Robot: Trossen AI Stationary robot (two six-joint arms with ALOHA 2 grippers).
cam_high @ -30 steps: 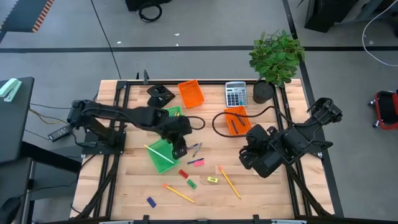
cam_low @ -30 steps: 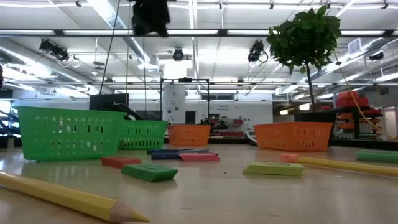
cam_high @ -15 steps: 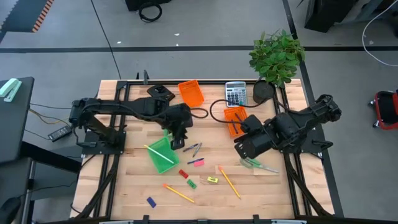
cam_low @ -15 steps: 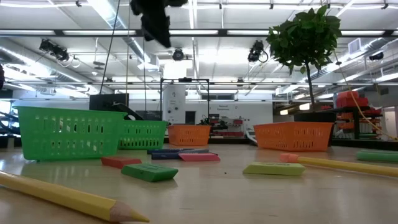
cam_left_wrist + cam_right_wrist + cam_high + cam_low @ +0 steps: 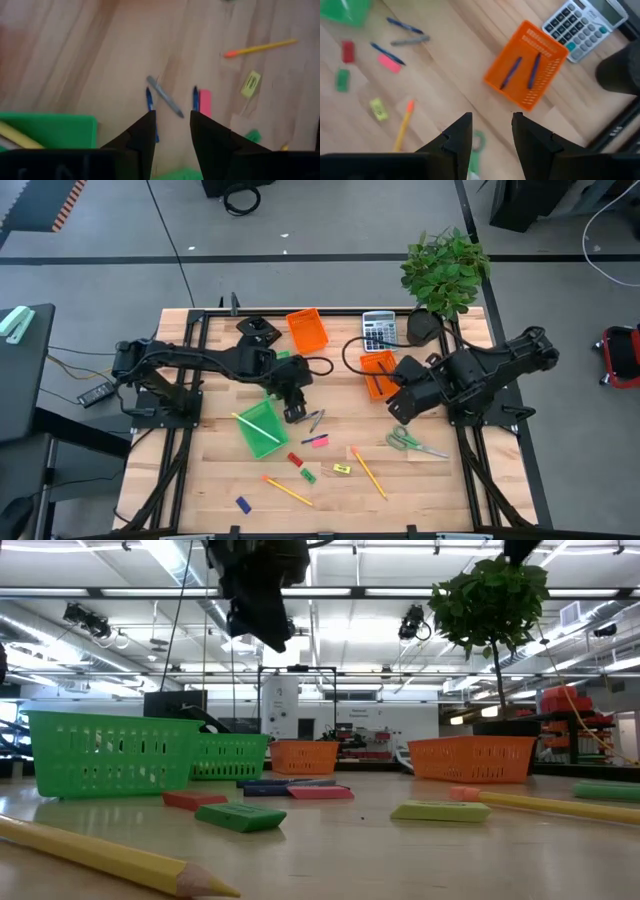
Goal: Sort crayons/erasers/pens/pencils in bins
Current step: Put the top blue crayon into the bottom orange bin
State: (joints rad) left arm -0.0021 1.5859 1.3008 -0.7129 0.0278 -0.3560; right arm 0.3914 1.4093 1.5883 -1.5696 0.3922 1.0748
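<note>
My left gripper [image 5: 294, 411] is open and empty above the table, beside the near green bin [image 5: 258, 427], which holds a yellow pencil. It hangs over three pens [image 5: 165, 97] and the pink eraser [image 5: 205, 102] and also shows in the low view [image 5: 258, 600]. My right gripper [image 5: 400, 404] is open and empty above the table, just near of the orange bin [image 5: 527, 65] that holds two pens. Red [image 5: 294, 459], green [image 5: 308, 475], yellow [image 5: 341, 469] and blue [image 5: 242, 504] erasers and two pencils [image 5: 287, 490] [image 5: 368, 472] lie flat on the table.
Green-handled scissors [image 5: 410, 443] lie near my right gripper. A second orange bin [image 5: 308, 330], a grey calculator [image 5: 379, 330] and a potted plant [image 5: 445, 270] stand at the far side. A second green bin [image 5: 280, 361] is partly under my left arm. A black cable [image 5: 350, 365] loops between the orange bins.
My right gripper has moved toward the table's far edge, up to the orange bin with the pens, uncovering the scissors on the table. My left gripper has come down a little over the pens.
</note>
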